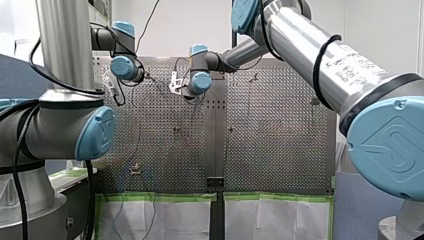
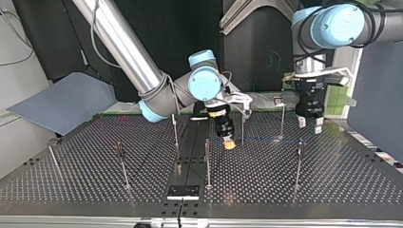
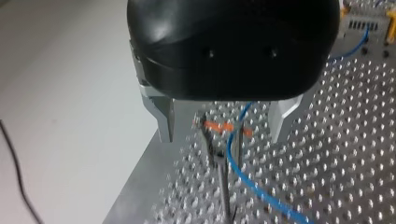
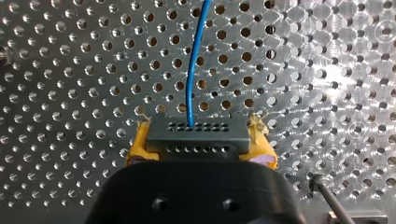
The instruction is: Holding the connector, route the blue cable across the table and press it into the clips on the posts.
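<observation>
Perforated table (image 2: 332, 180), thin posts spread over it. My right arm reaches past centre. Right gripper (image 2: 229, 144) is low over the plate, yellow pads clamped on the dark connector (image 4: 195, 135), so the blue cable (image 4: 189, 84) exits straight ahead and can be steered. Left gripper (image 3: 223, 136) is wide open and holding nothing, metal fingers straddling a post (image 3: 224, 186) near the table edge. It looks staged to push the cable down. Cable passes that post's orange clip (image 3: 215, 126); can't tell if it's seated.
</observation>
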Available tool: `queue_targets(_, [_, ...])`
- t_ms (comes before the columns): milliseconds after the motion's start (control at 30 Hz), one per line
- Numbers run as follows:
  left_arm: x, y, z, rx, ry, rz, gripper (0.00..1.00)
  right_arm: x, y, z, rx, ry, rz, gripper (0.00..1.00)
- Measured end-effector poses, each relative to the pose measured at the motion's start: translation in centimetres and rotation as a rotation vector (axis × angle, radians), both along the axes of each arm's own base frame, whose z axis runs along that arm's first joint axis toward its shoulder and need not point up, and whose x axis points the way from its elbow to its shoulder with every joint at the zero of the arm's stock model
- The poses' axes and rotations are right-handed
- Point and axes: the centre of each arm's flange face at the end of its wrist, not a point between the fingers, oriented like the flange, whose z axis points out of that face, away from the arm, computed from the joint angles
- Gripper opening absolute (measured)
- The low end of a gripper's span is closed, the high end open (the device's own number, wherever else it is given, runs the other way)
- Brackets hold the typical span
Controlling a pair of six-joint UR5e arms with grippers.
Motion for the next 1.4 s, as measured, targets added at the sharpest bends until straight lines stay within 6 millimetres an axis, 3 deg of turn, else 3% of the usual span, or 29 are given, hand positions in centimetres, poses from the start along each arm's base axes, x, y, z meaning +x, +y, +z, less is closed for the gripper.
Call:
queue_targets(367, [0.2,-2.5,-1.6,0.086,0.057,-0.087,1.0,-0.1,-0.3,0.0,-0.004,0.0,-0.001,0.0])
queue_targets(700, [0.6,-4.5,0.2,0.175,-0.001,-0.099,1.0,-0.3,-0.6,0.0,-0.003,-0.003,-0.003,0.0])
queue_targets(1100, [3.0,-5.9,0.5,0.266,0.033,-0.065,1.0,-0.9,-1.5,0.1,-0.002,-0.002,-0.014,0.0])
queue_targets(1400, [6.2,-7.0,0.5,0.347,0.049,-0.043,1.0,-1.1,-1.9,0.1,-0.003,-0.003,-0.018,0.0])
